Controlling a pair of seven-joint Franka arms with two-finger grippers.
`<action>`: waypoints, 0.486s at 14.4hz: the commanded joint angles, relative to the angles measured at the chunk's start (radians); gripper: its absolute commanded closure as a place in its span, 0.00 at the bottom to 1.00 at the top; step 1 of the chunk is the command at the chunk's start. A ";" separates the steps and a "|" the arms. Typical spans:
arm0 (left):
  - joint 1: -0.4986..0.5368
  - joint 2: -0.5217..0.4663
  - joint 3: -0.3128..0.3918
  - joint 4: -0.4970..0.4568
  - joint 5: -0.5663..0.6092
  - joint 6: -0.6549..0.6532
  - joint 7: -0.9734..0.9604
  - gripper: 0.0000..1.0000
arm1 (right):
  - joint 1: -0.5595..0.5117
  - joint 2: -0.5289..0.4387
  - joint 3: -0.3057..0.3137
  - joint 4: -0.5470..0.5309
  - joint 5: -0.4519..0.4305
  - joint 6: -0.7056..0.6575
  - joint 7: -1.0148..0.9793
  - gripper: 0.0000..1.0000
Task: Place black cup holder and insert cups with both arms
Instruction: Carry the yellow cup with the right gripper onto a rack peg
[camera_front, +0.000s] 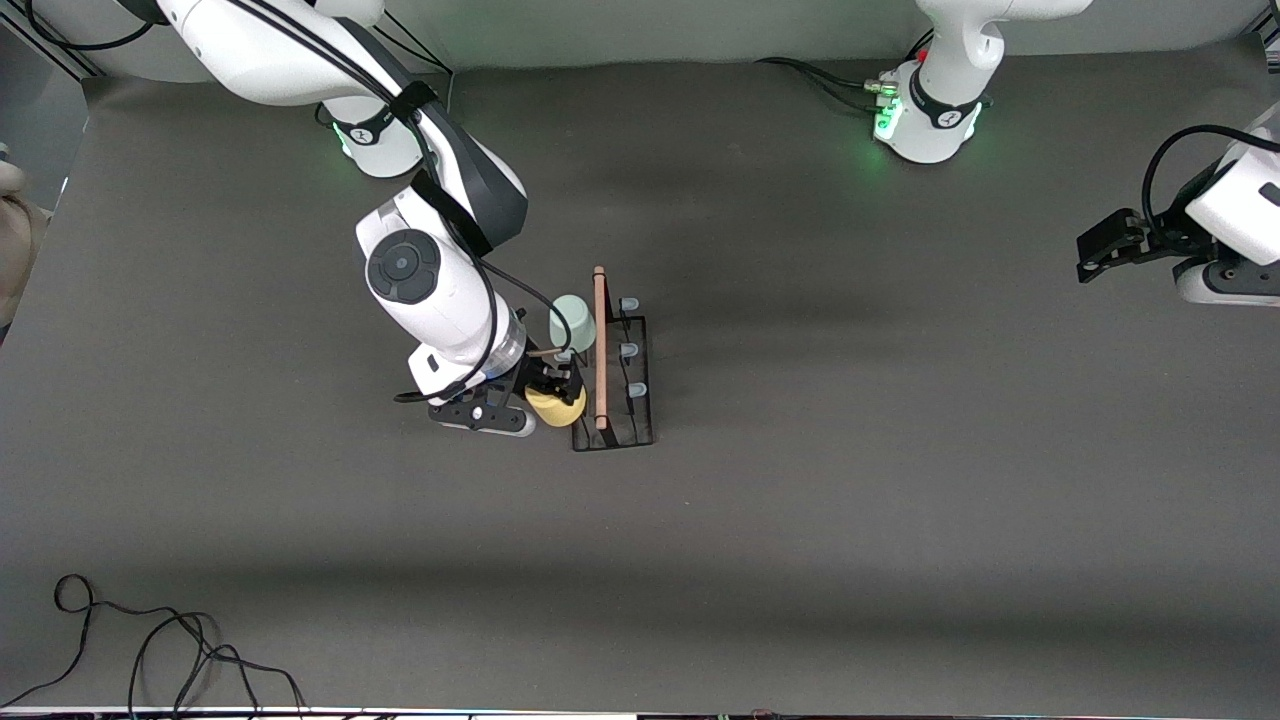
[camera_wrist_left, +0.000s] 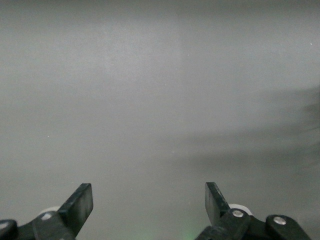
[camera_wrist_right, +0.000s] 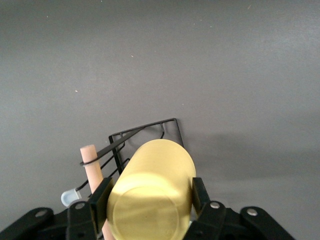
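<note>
Right end effector (camera_front: 556, 392) clamps yellow cup (camera_front: 556, 406) beside black cup holder (camera_front: 612, 400); left end effector (camera_front: 1098, 255) waits, jaws spread, over desk (camera_front: 900, 450).

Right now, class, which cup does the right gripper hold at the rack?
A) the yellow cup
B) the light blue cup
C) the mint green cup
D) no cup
A: the right gripper is shut on the yellow cup, its fingers pressing both sides, beside the black cup holder.

We find even overhead lighting, soft shadow bands across the table (camera_front: 800, 520), green glow at both bases, and a hazy, washed-out left wrist view.
</note>
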 joint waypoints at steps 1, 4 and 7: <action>-0.009 0.002 0.005 0.014 0.012 -0.010 0.011 0.00 | 0.006 0.018 -0.005 0.002 -0.021 0.042 0.041 0.31; -0.009 0.002 0.005 0.014 0.012 -0.008 0.011 0.00 | 0.007 -0.008 -0.035 0.002 0.026 0.036 0.011 0.27; -0.009 0.004 0.005 0.014 0.012 -0.008 0.011 0.00 | 0.029 -0.103 -0.110 -0.043 0.193 0.019 -0.122 0.21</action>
